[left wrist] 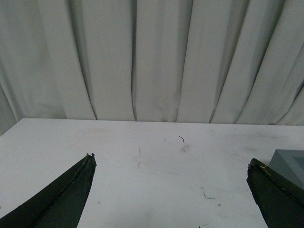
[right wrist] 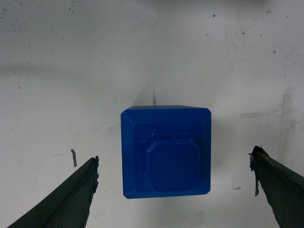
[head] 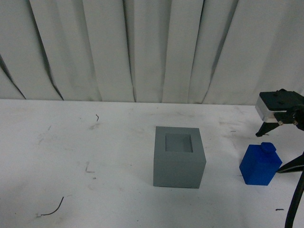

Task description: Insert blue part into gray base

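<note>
The gray base (head: 179, 156) stands on the white table near the middle, its square recess facing up and empty. The blue part (head: 260, 165) stands upright on the table to its right, knob on top, a clear gap between them. My right gripper (head: 269, 153) hangs open just above the blue part. In the right wrist view the blue part (right wrist: 165, 152) lies between the spread fingers (right wrist: 71, 199), with neither touching it. My left gripper (left wrist: 171, 160) is open and empty over bare table. A corner of the gray base (left wrist: 290, 164) shows beside one finger. The left arm is out of the front view.
A pleated white curtain (head: 152, 47) closes off the back of the table (head: 71, 142). A thin dark wire scrap (head: 52, 209) lies at the front left and a small one (head: 97, 117) lies further back.
</note>
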